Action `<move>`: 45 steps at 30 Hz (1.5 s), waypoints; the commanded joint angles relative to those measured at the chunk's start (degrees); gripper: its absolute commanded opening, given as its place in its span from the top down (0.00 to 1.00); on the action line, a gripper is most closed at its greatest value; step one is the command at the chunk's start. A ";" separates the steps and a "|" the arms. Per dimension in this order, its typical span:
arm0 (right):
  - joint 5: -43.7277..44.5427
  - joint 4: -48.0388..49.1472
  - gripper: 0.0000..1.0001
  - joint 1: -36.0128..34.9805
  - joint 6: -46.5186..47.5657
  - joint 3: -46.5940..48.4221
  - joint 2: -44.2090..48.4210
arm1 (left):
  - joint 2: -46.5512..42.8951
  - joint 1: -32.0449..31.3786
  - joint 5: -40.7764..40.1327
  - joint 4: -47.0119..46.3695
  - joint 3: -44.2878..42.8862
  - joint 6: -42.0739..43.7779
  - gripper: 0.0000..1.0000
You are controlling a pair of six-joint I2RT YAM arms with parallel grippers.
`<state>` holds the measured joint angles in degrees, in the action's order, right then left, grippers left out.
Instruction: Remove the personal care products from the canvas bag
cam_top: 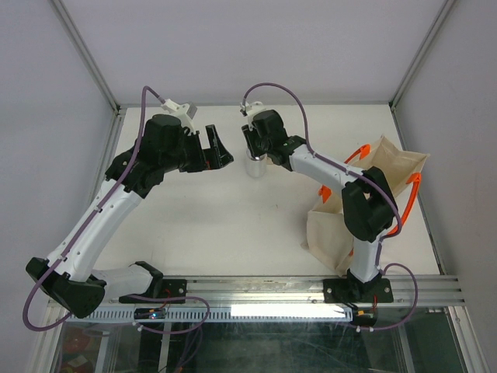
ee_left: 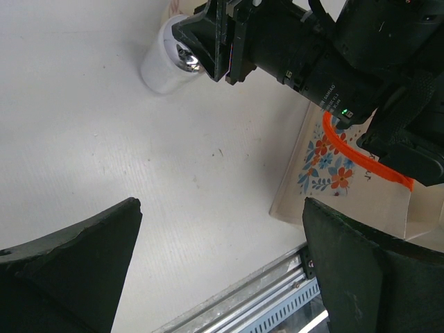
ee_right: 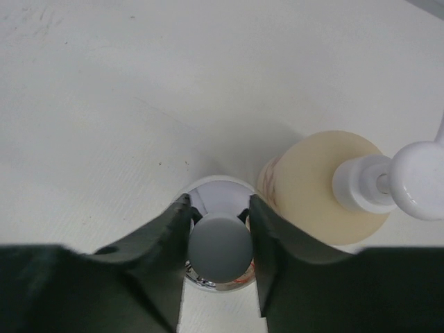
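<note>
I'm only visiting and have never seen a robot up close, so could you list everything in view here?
Capped bottle: one, white with a silver cap, mid-table, between the right fingers.
Pump bottle: one, cream with a white pump, close beside the capped bottle.
Bag: one, beige with orange handles and a floral print, right side of the table.
Table: one, white.
Rail: one, silver, near edge.
Left arm: one, white and black.
Right arm: one, white and black.
Left fingers: dark, open, over bare table.
Right fingers: dark, opening around the capped bottle.
</note>
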<state>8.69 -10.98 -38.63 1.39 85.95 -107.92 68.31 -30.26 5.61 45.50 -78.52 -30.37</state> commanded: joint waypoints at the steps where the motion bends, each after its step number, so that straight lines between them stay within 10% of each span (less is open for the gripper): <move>1: 4.77 4.06 0.36 -0.23 -1.67 3.58 3.69 | -1.58 0.58 1.04 -1.43 -2.70 0.86 0.01; 6: 3.94 0.24 0.01 -0.31 -4.35 5.38 5.87 | -3.21 0.56 2.41 -1.70 -1.83 1.25 0.01; 14: 3.82 -20.11 0.00 -0.92 -9.75 8.59 17.61 | -7.50 0.55 7.71 -5.04 5.14 -2.13 0.01; 27: 20.74 -60.09 0.02 -0.91 -28.79 5.20 46.21 | -3.63 -0.59 18.43 -13.53 10.77 -6.78 0.01; 33: 19.57 -71.56 0.04 -0.84 -36.09 5.38 51.39 | 6.65 -13.28 15.24 -16.08 2.80 -7.69 0.01; 45: 15.60 -75.52 0.39 -0.85 -45.68 -4.21 64.04 | 26.89 -25.92 16.62 -23.77 -14.20 -10.63 0.01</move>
<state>26.13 -86.24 -39.35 -38.96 85.08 -46.96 91.74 -54.26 20.12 26.72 -85.27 -40.18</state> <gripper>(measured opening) 0.641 0.991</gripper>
